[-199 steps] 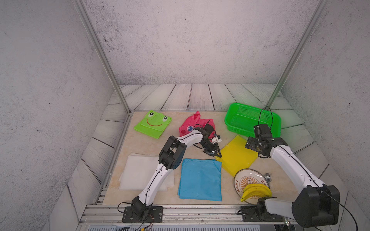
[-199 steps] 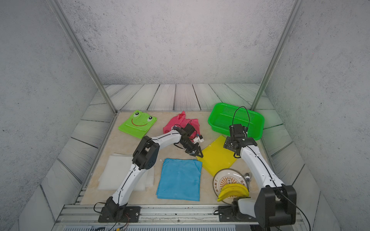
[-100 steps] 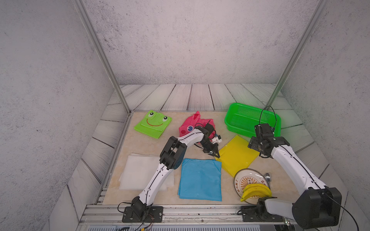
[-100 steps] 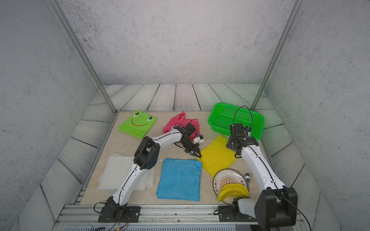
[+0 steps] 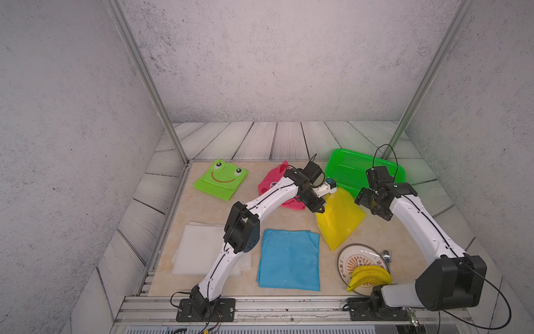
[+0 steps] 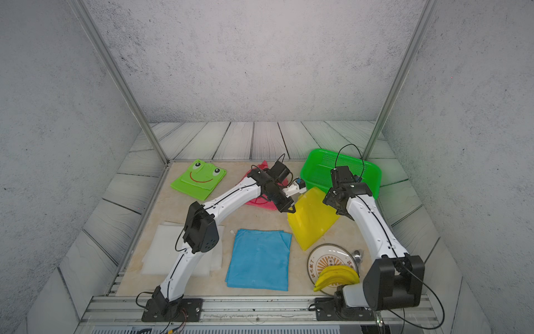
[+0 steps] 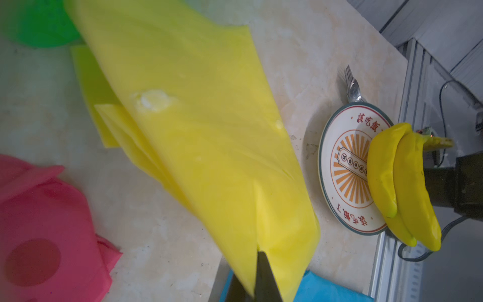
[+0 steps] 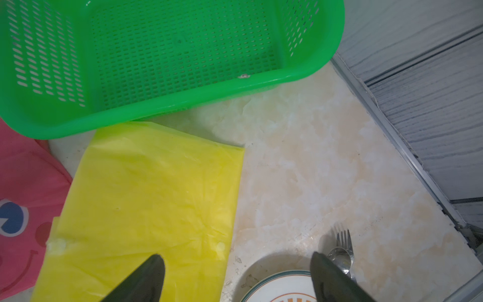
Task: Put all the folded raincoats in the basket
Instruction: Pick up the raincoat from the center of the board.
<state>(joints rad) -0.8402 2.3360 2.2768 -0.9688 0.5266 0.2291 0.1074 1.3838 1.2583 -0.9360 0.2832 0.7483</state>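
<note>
On the left lie a green frog raincoat and a pink raincoat, both out of the way. Next is the left gripper. It is squeezed tight on one corner of the folded yellow raincoat and holds that corner up. The rest of the raincoat droops down onto the table.

The raincoat's long side runs from the basket toward the plate with bananas. The empty basket sits just behind the raincoat's far end, to the right of the left gripper. So I think the next move is up and over the low rim.

The right gripper hangs over the raincoat's right edge. Its fingers are spread wide and hold nothing. It is nearer the basket and may get in the way.
</note>
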